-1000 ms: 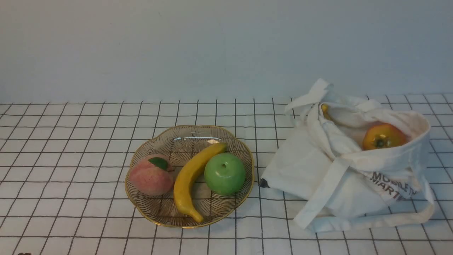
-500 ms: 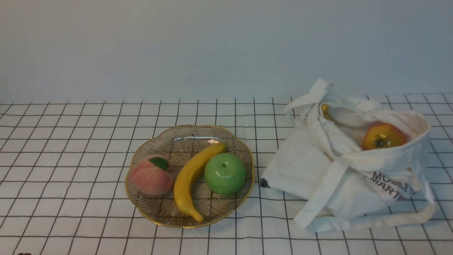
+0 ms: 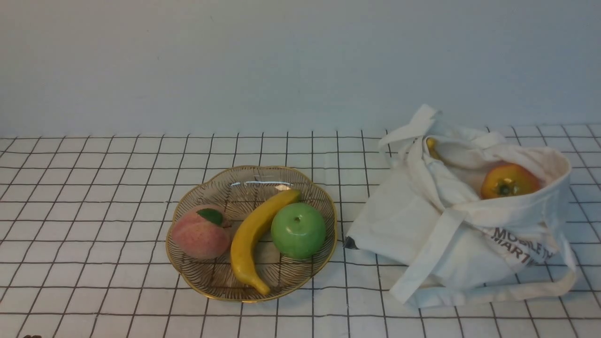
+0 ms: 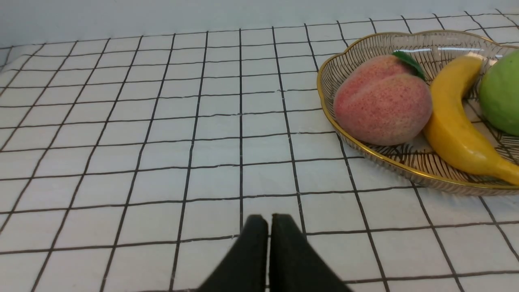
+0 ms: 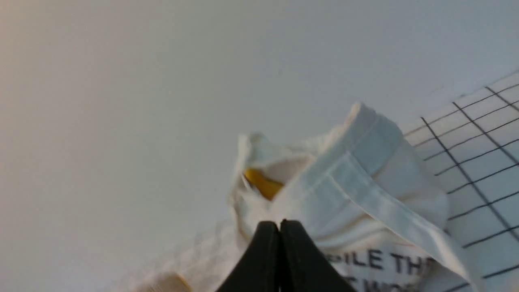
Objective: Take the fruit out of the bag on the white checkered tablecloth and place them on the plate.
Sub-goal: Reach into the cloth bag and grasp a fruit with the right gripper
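The orange-red fruit lies in the open mouth of the off-white bag at the right of the checkered tablecloth. A yellow fruit tip shows at the bag's far side, and also in the right wrist view. The gold-rimmed glass plate sits mid-table. My left gripper is shut and empty, low over the cloth, short of the plate. My right gripper is shut and empty, in front of the bag. Neither gripper shows in the front view.
The plate holds a pink peach, a banana and a green apple. The bag's long strap trails along the cloth at the front right. A plain wall stands behind the table.
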`<state>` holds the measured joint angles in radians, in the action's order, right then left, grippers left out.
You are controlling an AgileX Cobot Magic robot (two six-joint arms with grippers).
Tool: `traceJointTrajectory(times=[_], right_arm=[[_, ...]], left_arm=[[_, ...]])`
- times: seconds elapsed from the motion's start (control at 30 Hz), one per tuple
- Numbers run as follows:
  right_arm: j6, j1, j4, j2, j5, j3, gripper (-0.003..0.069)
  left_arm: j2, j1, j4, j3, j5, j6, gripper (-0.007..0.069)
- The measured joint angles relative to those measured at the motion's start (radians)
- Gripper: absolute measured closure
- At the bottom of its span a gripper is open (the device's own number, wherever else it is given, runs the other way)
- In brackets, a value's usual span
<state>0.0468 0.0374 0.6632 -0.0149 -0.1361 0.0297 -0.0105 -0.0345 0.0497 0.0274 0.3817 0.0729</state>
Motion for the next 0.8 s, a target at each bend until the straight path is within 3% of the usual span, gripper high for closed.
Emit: traceJointTrajectory(times=[0.03, 0.07, 0.13, 0.37, 0.43, 0.6, 0.7, 0.8], right_arm=[[-0.009, 0.0, 0.104, 0.0, 0.034, 0.0, 0.0673], [-0.009, 0.0, 0.121, 0.0, 0.039, 0.0, 0.0673], [-0.002, 0.0, 0.319, 0.0, 0.099, 0.0, 0.0673], [0.079, 0.0, 0.582, 0.0, 0.218, 0.0, 0.0673], [0.097, 0.0, 0.595, 0.0, 0.227, -0.002, 0.0673], [0.292, 0.0, 0.508, 0.023, 0.147, -0.187, 0.0673], [0.415, 0.0, 0.443, 0.151, 0.048, -0.361, 0.0673], [0.534, 0.0, 0.348, 0.421, -0.164, -0.583, 0.0673]], left_arm=[[0.0, 0.0, 0.0, 0.0, 0.0, 0.0, 0.0632], [0.0, 0.0, 0.0, 0.0, 0.0, 0.0, 0.0632], [0.0, 0.0, 0.0, 0.0, 0.0, 0.0, 0.0632], [0.0, 0.0, 0.0, 0.0, 0.0, 0.0, 0.0632], [0.0, 0.0, 0.0, 0.0, 0.0, 0.0, 0.0632], [0.0, 0.0, 0.0, 0.0, 0.0, 0.0, 0.0632], [0.0, 0.0, 0.0, 0.0, 0.0, 0.0, 0.0632], [0.0, 0.0, -0.001, 0.0, 0.0, 0.0, 0.0632]])
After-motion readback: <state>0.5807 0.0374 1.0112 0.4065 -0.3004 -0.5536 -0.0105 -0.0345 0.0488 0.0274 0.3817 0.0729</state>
